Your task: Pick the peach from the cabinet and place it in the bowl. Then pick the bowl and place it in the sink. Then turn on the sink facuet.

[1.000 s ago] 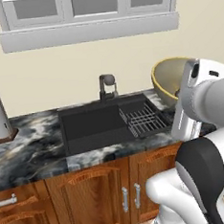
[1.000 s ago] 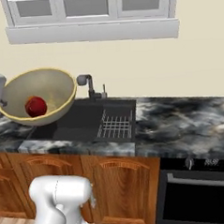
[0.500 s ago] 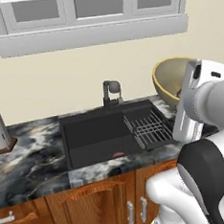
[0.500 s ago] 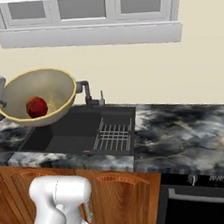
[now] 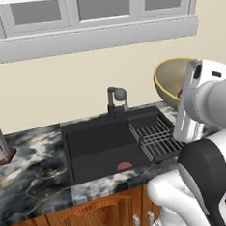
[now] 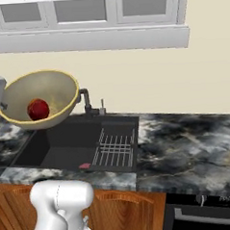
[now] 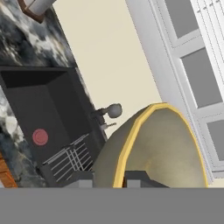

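You see the fingers (image 7: pixel 120 178) clamped narrow on the yellow rim of the bowl (image 6: pixel 43 99), one inside and one outside the wall. The bowl hangs tilted in the air beside the sink (image 5: pixel 101 145), clear of the marbled worktop (image 6: pixel 186 141). The peach (image 6: pixel 38 109) lies inside the bowl. The sink facuet (image 5: pixel 116 99) stands behind the basin, near the wire rack (image 5: pixel 153 139).
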Robot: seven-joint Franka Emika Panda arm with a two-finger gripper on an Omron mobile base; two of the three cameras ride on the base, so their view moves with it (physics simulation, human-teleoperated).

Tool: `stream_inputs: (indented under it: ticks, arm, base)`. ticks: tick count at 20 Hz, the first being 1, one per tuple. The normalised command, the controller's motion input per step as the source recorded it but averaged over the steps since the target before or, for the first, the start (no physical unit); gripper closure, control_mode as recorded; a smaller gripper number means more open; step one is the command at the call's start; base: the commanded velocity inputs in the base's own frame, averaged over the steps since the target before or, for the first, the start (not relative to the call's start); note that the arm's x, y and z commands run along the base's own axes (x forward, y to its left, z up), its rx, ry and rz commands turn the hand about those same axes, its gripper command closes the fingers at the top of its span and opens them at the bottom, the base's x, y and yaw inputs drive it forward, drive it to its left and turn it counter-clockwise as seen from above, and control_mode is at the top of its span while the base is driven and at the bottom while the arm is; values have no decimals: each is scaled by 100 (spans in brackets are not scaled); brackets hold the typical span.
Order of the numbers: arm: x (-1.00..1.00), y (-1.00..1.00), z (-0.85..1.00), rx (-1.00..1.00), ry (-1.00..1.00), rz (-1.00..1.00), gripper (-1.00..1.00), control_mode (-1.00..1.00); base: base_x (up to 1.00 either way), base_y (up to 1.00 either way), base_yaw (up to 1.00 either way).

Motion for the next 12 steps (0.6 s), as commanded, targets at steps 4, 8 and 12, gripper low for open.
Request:
stream_inputs:
  ticks: [4,8,12]
  arm:
    - [0,0,0,0,0,0,100,100]
    - [0,0,0,0,0,0,100,100]
    - [0,-2,0,0,0,3,100,-100]
  base:
    - [20,-22,3]
    - [11,-4,1]
    - [0,0,0]
